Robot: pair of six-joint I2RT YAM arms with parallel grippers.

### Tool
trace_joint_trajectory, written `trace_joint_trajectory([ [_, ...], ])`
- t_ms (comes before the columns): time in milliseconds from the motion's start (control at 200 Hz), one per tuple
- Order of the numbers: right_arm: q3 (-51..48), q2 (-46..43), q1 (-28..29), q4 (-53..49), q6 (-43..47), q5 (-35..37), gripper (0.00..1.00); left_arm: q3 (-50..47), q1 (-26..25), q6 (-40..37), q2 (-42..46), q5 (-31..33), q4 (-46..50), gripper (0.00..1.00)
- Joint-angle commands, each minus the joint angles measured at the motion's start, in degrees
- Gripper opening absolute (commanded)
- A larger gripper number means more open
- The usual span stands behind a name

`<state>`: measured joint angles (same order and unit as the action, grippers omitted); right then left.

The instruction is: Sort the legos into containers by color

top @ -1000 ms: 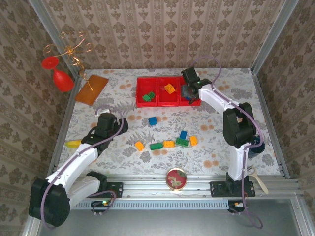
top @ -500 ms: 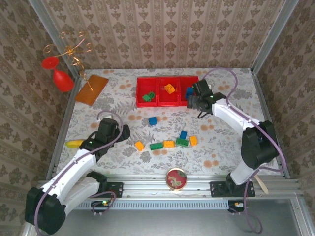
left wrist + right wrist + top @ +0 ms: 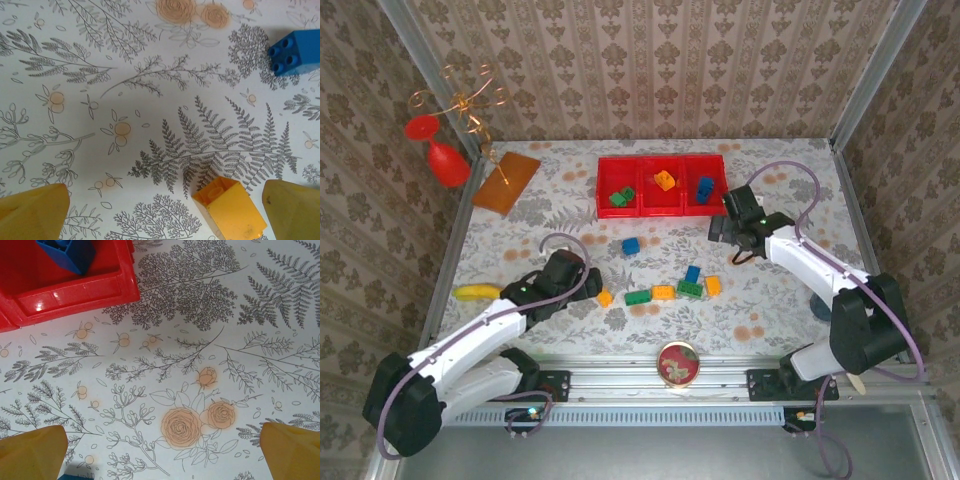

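**Operator:** Status, largest item first?

**Technician:** The containers [image 3: 660, 160] sit at upper centre of the top view, with green, orange and blue pieces in separate bins. The left gripper [image 3: 162, 212] is spread wide and empty, straddling an orange brick [image 3: 230, 210] at lower right of its wrist view, just beside the jaw on that side. The right gripper [image 3: 162, 450] is also wide and empty, below the tray's corner.

**Operator:** Failure modes?

**Technician:** Probably a skewed grip. The brick lies off-centre and turned, so closing may push or spin it out.

**Operator:** Appearance?

**Technician:** The loose legos [image 3: 663, 292], centre frame, are small, glossy, hard-edged blocks. A blue brick [image 3: 292, 50], upper right, shows four studs.
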<state>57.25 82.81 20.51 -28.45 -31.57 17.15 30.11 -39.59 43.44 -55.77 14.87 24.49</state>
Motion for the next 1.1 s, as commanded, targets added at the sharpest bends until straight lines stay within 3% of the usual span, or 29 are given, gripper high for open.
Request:
trace_joint_trajectory([
  [0, -0.4, -1.4, 0.3, 0.3, -1.6, 0.6, 1.00, 0.8, -1.8, 3.1, -1.9, 2.0, 0.6, 1.00],
  [335, -0.1, 0.1, 0.3, -0.1, -2.5, 2.5, 1.00, 4.2, -6.6, 4.0, -10.4, 1.8, 0.5, 1.00],
  [690, -0.2, 0.7, 0.3, -0.6, -3.1, 3.2, 1.00, 8.4, -7.7, 2.2, -18.0, 1.2, -0.6, 1.00],
  [1095, -0.4, 0.3, 0.3, -0.6, -3.0, 3.2, 1.00, 12.2, -8.7, 1.1, -27.3, 0.5, 1.6, 0.91],
])
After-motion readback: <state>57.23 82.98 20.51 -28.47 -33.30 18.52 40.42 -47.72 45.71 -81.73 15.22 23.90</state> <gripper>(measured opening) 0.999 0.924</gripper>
